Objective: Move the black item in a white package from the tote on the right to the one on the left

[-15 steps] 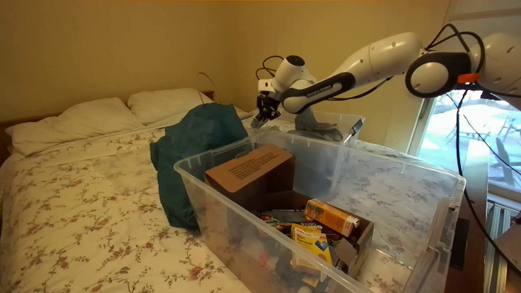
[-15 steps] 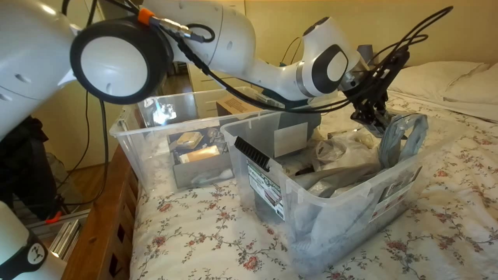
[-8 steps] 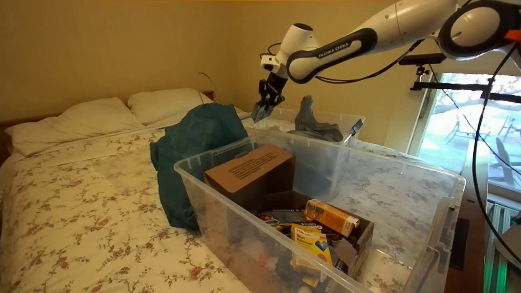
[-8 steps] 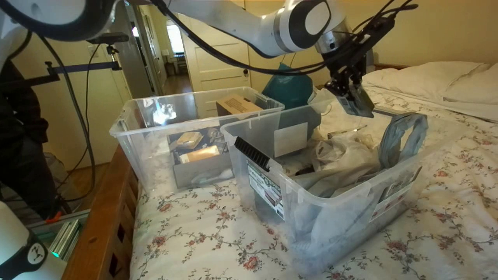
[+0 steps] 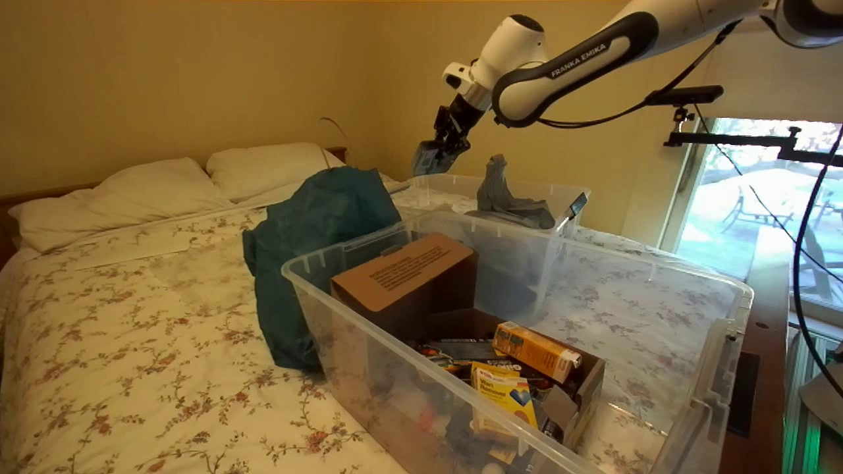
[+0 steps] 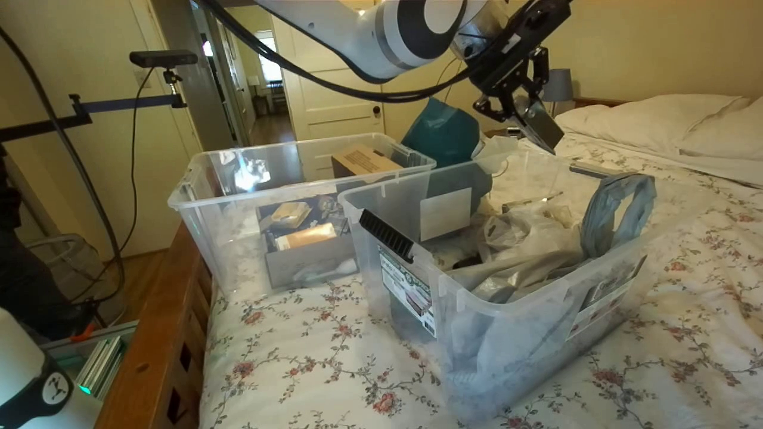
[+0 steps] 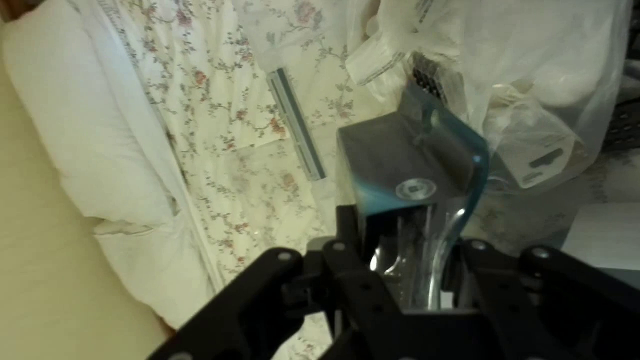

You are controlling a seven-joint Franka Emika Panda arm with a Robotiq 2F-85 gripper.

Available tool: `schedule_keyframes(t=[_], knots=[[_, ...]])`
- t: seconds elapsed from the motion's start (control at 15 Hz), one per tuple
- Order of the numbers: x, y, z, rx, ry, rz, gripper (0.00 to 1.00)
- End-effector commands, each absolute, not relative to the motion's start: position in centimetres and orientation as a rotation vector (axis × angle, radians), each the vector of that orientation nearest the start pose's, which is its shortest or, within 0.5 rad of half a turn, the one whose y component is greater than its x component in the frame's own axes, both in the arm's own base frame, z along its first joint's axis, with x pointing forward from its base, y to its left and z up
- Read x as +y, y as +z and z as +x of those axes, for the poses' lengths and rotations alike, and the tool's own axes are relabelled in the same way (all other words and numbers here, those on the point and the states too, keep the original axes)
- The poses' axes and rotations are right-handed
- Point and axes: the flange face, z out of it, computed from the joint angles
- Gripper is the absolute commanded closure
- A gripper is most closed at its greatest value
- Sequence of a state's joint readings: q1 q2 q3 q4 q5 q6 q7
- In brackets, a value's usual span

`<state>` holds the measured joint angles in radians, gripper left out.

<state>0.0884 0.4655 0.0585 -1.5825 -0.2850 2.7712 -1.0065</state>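
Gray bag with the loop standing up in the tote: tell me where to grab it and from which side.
Take the gray bag by the top of its loop, probably from straight above: the loop stands upright, rising over the rim of the tote, while the rest slumps lower. The gripper should first put down the package it holds.

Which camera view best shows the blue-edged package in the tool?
The wrist view: the blue-edged package appears largest there, with its round sticker clear, although the tool hides part. In both exterior views it looks small and tilted in the tool.
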Motion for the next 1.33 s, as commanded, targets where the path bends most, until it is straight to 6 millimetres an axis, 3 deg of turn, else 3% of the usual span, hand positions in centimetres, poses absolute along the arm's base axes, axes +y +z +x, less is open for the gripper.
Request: schedule_keyframes(t=[0.0, 0.2, 0.4, 0.47, 0.73, 0.93, 1.07, 1.2, 1.27], knots=[[10.9, 45.7, 71.4, -2.122, -1.151, -2.68, 0.64], [10.2, 46.0, 69.6, -2.06, -1.247, -2.697, 0.64], [10.2, 46.0, 69.3, -2.053, -1.246, -2.698, 0.64], [10.7, 46.9, 68.5, -2.106, -1.267, -2.677, 0.89], [10.1, 50.9, 62.5, -2.176, -1.372, -2.618, 0.89], [9.7, 52.1, 58.5, -2.115, -1.393, -2.624, 0.89], [10.2, 51.7, 55.6, -2.051, -1.354, -2.623, 0.89], [12.8, 49.8, 52.2, -1.998, -1.305, -2.559, 0.89], [13.2, 49.4, 50.3, -1.996, -1.29, -2.529, 0.89]])
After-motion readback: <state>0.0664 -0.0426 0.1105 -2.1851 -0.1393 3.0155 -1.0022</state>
